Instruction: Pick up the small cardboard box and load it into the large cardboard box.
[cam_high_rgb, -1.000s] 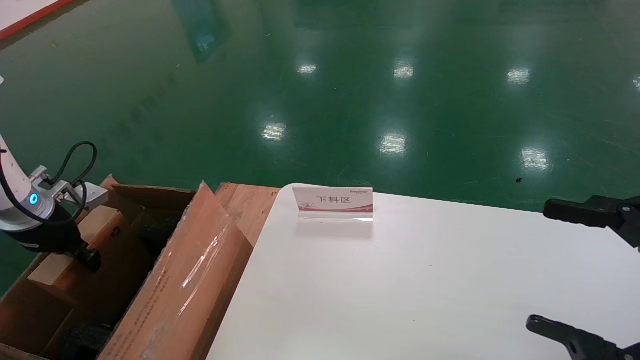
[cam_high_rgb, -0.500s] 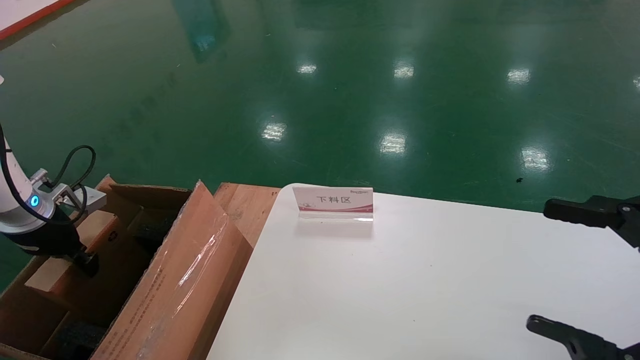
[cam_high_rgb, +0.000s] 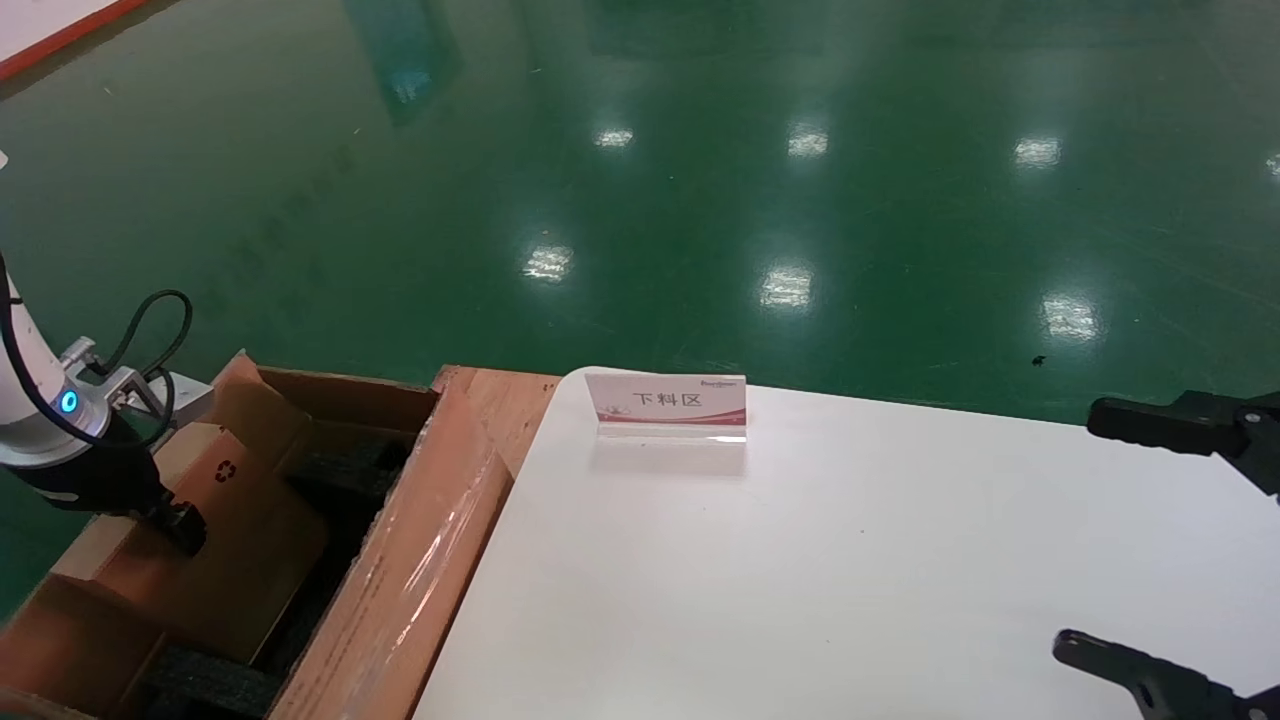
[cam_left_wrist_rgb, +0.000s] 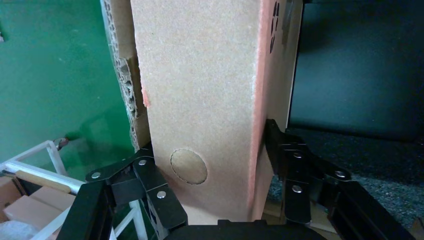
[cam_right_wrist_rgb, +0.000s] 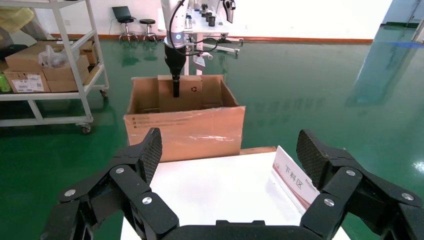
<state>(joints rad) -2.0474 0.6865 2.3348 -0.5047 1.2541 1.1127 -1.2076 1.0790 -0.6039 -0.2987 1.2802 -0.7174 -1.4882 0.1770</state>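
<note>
One left pincer (cam_high_rgb: 180, 520) releases the small cardboard box (cam_high_rgb: 215, 540) inside the large cardboard box (cam_high_rgb: 420, 570); right pincer (cam_right_wrist_rgb: 227, 155) spread.

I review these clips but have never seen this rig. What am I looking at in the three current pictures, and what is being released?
It is a two-armed robot. The head view looks down from its head; the other two come from cameras on its wrists. The left gripper is opening around the small cardboard box, releasing it inside the large cardboard box beside the white table. A small sign stands on the table. The right gripper is open and empty over the table.
</note>
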